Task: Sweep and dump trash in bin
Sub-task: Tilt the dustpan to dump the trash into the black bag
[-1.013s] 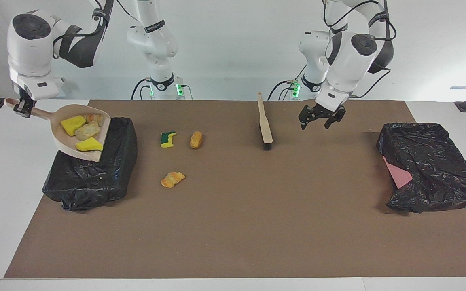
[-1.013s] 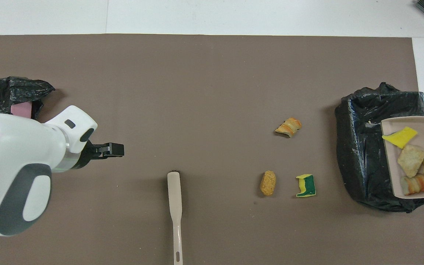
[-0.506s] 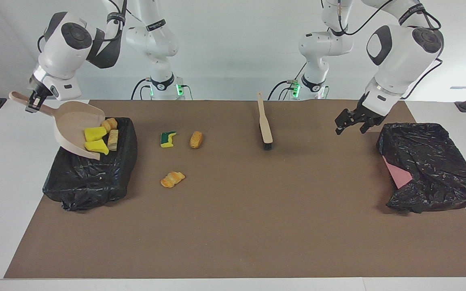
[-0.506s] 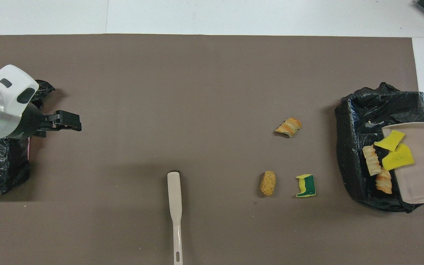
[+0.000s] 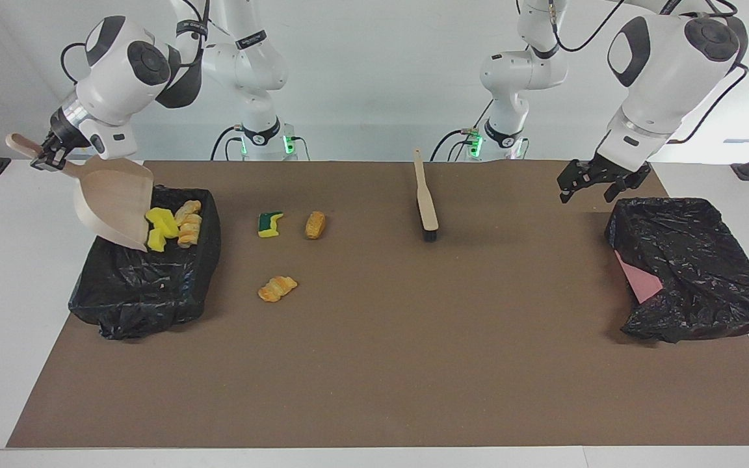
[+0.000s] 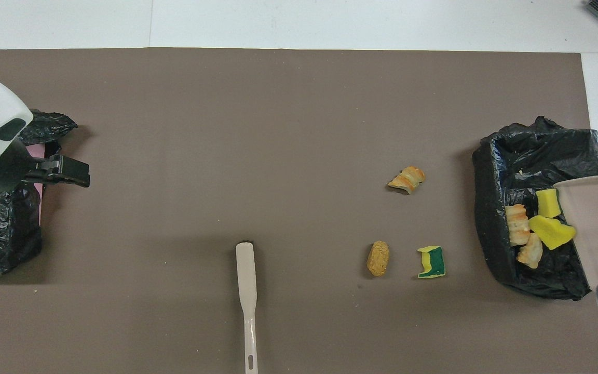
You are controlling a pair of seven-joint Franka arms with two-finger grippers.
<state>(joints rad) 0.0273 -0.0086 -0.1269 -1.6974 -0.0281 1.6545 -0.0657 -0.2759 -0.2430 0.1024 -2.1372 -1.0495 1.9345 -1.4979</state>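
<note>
Right gripper [image 5: 46, 153] tips dustpan [image 5: 114, 205] over bin [image 5: 147, 286]; no legible writing.

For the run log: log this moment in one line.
right gripper: tips dustpan over bin | scraps sliding in | left gripper: moves up and away | brush: on mat

mat [image 5: 413, 364] brown | bins [image 5: 147, 286] black | dustpan [image 5: 114, 201] beige | sponge scrap [image 5: 270, 224] yellow-green

Bright, even light from above; both views sharp. The brush [image 5: 426, 199] and croissant piece [image 5: 277, 288] cast soft, short shadows on the brown mat [image 5: 374, 364]. Black bin liner [image 5: 147, 286] glints faintly.
</note>
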